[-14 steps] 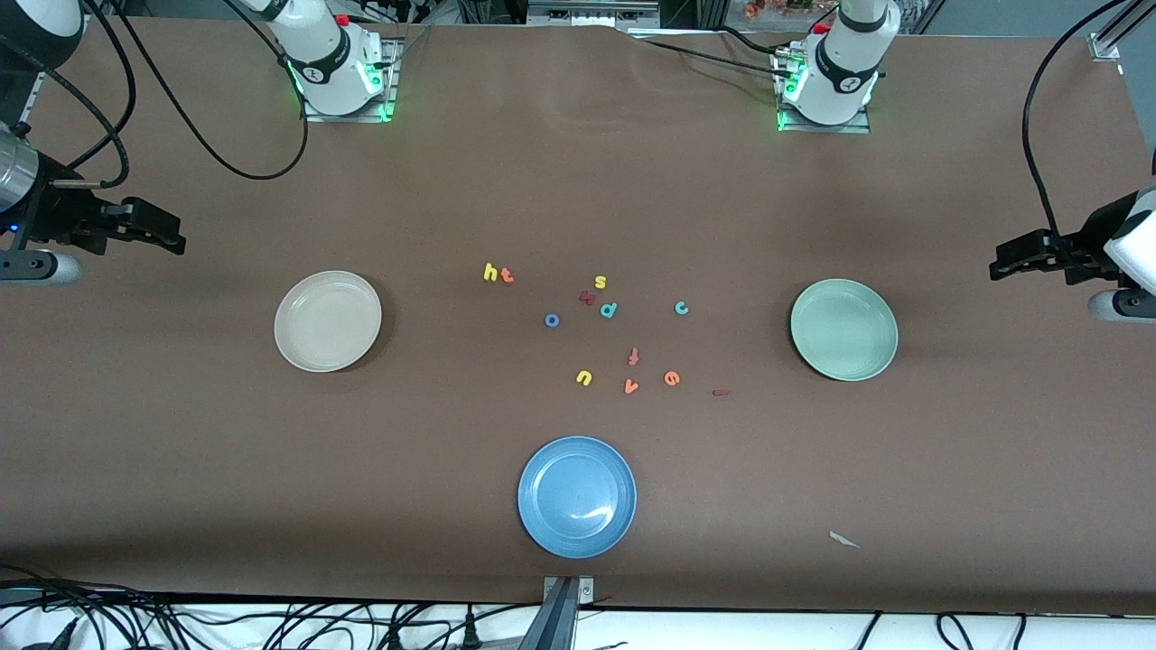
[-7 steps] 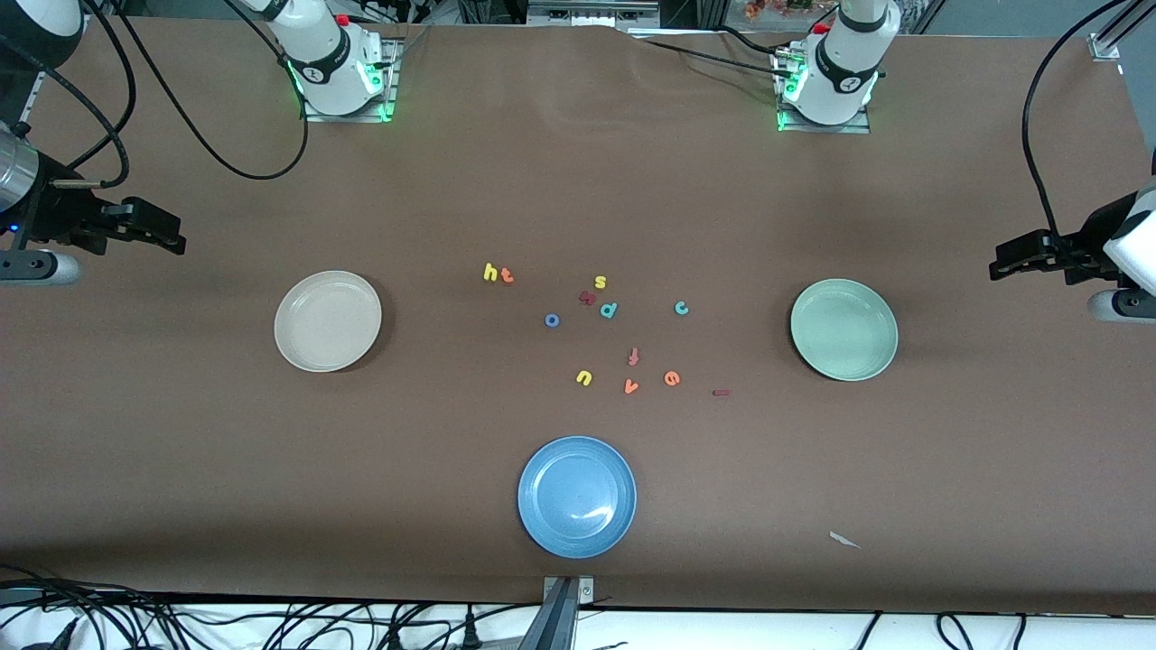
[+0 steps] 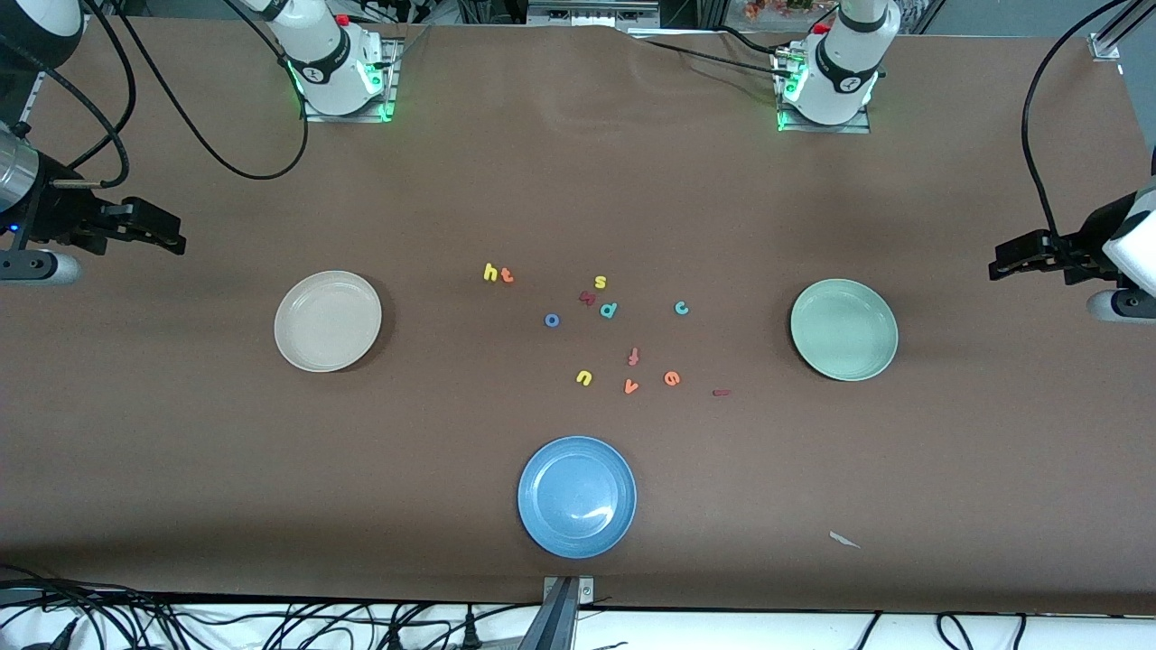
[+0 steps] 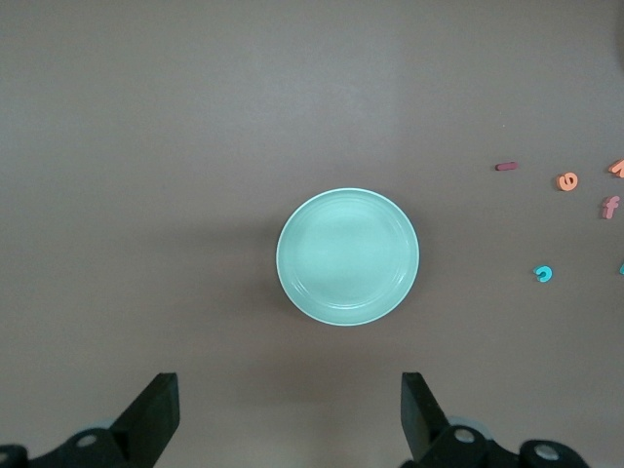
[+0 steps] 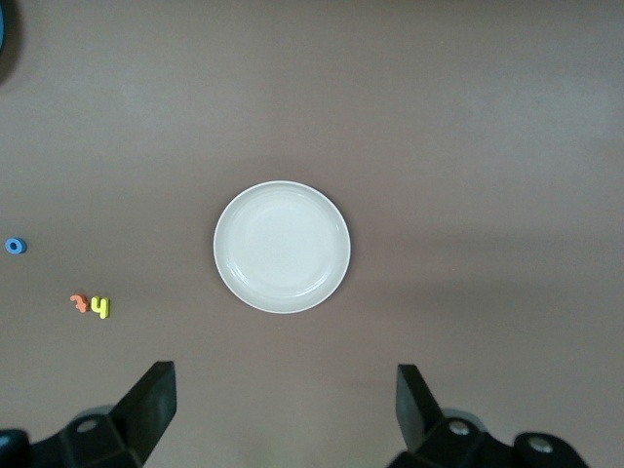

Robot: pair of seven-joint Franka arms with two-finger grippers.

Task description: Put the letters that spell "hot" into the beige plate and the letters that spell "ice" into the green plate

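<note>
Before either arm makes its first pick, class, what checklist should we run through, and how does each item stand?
1. Beige plate holds nothing: ok.
2. Green plate holds nothing: ok.
3. Yellow h, orange t and blue o lie on the table: ok.
4. Teal c, orange e and dark red i lie on the table: ok.
5. Left gripper and right gripper open, holding nothing: ok.
6. h clear of t for a clean pinch: not ok.

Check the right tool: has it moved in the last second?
No. In the front view the right tool sits at the same spot relative to the beige plate, open, over bare table at the right arm's end.
</note>
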